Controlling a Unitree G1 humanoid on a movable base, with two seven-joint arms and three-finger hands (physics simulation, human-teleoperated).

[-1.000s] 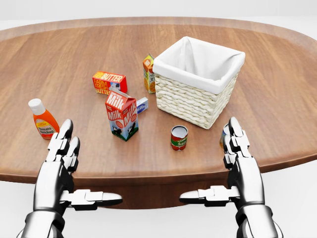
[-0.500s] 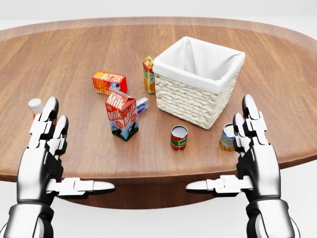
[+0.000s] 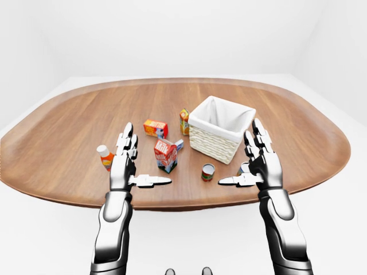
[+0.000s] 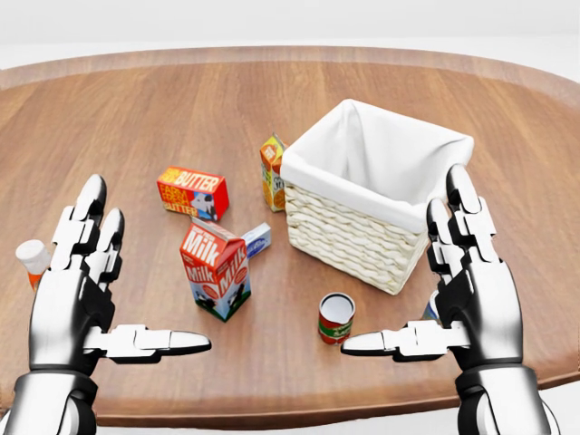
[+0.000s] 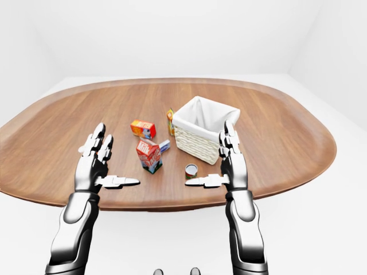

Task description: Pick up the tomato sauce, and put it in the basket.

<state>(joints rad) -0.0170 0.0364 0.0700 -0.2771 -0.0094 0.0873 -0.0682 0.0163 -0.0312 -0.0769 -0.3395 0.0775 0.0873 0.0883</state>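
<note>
Both hands are raised over the near edge of the oval wooden bench (image 4: 272,82), empty, fingers straight and thumbs pointing inward; nothing is gripped. The silver left hand (image 4: 82,281) sits at about eight o'clock in the head view, the silver right hand (image 4: 467,290) at about four o'clock.

The tomato sauce, a small red-labelled tin can with a pale lid (image 4: 335,318), stands upright on the bench at about six o'clock, between the two hands, and near the white-lined woven wicker basket (image 4: 362,240), which lies toward one o'clock from it. A red-and-white milk carton (image 4: 216,271) stands at the can's nine o'clock, apart from it.

By my reading this is the approach step: no reach has closed on the can. The next move calls for the right hand, whose thumb tip is just beside the can, to lower and wrap the can before lifting it over the basket rim.
</note>
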